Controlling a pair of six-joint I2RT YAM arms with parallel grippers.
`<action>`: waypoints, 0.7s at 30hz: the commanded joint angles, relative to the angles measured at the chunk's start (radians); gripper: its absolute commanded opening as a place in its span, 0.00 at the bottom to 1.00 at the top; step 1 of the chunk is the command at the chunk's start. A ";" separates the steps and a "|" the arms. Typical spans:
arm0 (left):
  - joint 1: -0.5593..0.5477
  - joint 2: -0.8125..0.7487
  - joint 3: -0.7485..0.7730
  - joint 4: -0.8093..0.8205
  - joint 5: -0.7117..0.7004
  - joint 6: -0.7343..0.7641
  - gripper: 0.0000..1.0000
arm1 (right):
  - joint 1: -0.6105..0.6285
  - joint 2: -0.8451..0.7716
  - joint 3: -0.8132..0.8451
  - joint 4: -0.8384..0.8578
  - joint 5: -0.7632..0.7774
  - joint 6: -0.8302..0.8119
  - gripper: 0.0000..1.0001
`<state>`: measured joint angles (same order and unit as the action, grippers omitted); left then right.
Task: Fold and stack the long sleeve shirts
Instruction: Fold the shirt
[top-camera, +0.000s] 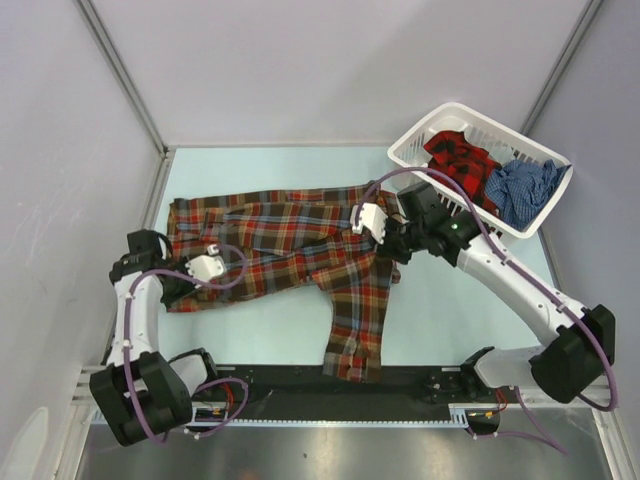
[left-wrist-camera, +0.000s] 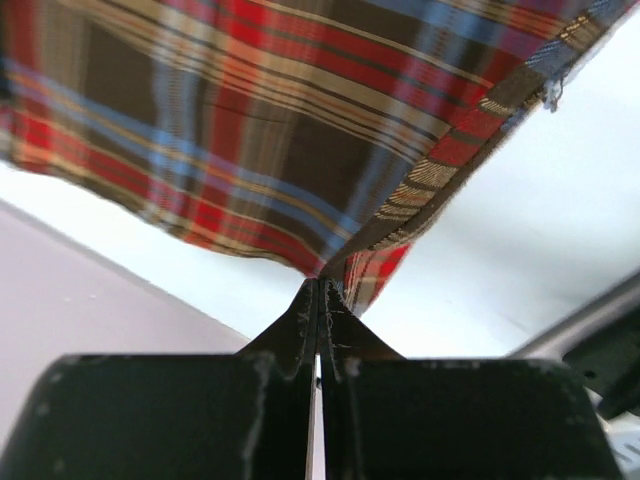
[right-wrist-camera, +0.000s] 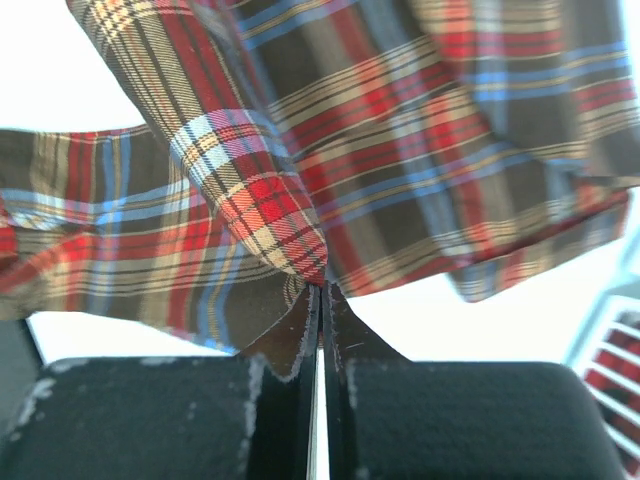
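Observation:
The brown/red-orange/light-blue plaid shirt lies spread across the table, one sleeve hanging toward the near edge. My left gripper is shut on the shirt's lower left edge. My right gripper is shut on a fold of the same shirt at its right side, lifting the cloth a little. The red-and-black plaid shirt and the blue checked shirt lie bunched in the white basket.
The white plastic laundry basket stands at the back right, close to my right arm. Grey walls enclose the table on the left, back and right. A black rail runs along the near edge.

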<state>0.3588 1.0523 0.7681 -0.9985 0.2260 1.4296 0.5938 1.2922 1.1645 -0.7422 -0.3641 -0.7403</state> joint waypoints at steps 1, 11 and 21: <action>0.011 0.049 0.079 0.108 0.070 -0.077 0.00 | -0.044 0.088 0.136 0.021 0.002 -0.067 0.00; 0.012 0.259 0.229 0.276 0.107 -0.198 0.00 | -0.095 0.331 0.366 0.030 0.011 -0.134 0.00; 0.009 0.455 0.295 0.351 0.088 -0.251 0.00 | -0.117 0.479 0.462 0.047 0.025 -0.133 0.00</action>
<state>0.3622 1.4689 1.0157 -0.6945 0.2932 1.2198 0.4881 1.7432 1.5642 -0.7273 -0.3500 -0.8513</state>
